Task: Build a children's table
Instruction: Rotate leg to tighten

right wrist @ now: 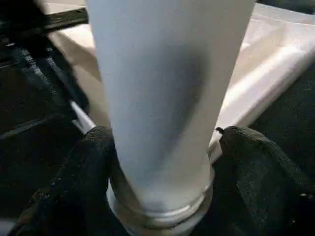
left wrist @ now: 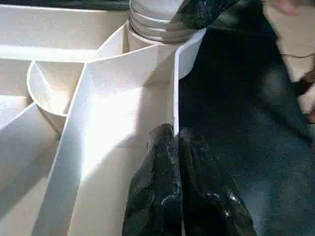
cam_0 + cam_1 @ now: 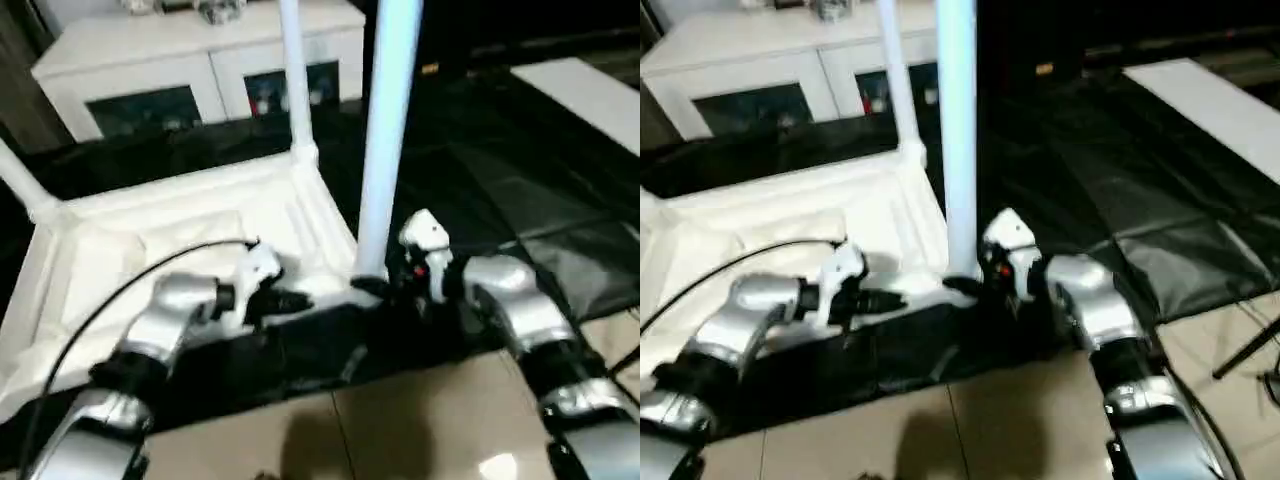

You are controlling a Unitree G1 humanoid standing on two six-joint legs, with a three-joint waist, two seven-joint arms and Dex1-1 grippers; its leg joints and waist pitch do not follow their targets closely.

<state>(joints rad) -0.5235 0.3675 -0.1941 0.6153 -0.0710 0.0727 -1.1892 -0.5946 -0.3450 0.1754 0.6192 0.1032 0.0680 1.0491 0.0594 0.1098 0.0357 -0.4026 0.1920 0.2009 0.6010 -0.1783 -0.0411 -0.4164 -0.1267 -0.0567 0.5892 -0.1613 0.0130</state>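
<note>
Right gripper [image 1: 160,162] clasps the upright leg [image 3: 385,150] at the tabletop's [image 3: 180,235] near corner socket; left gripper [image 2: 176,162] pinches the rim beside it. A tilted leg might cross-thread.

Ahead of you the white tabletop [image 3: 770,225] lies upside down on the black-covered bench [image 3: 1110,180]. One leg [image 3: 958,130] stands upright at its near right corner, a second leg [image 3: 895,80] at the far right corner. Your right gripper [image 3: 975,283] sits at the foot of the near leg. Your left gripper [image 3: 902,298] reaches along the near rim, just left of that corner. A white cabinet [image 3: 770,70] with dark glass doors stands beyond the bench.
</note>
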